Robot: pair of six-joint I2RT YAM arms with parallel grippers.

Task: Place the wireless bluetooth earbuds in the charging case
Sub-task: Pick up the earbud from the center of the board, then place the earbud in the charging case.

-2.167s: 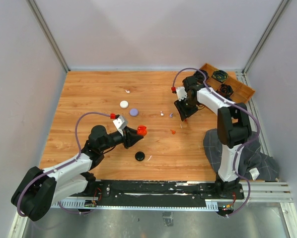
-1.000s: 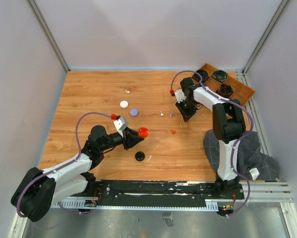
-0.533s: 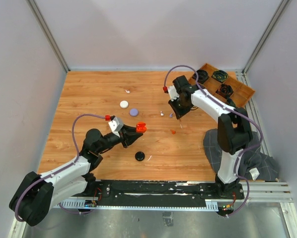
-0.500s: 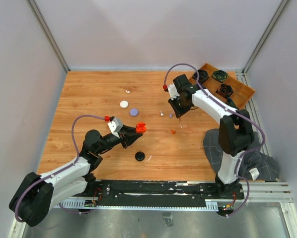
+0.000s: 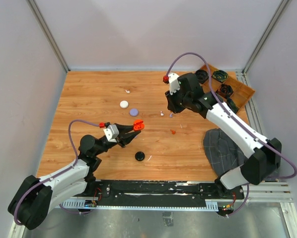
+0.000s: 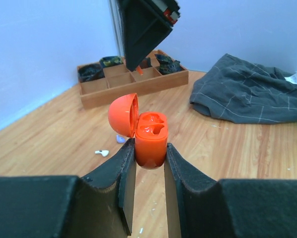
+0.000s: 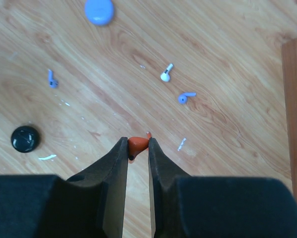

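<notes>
Pinching the orange earbud, my right end effector hangs above-right of the open charging case my left end effector clamps

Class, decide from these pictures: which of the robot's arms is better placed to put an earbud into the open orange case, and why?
Right. The right end effector pinches an orange earbud, while the left end effector is occupied holding the open orange case.
</notes>
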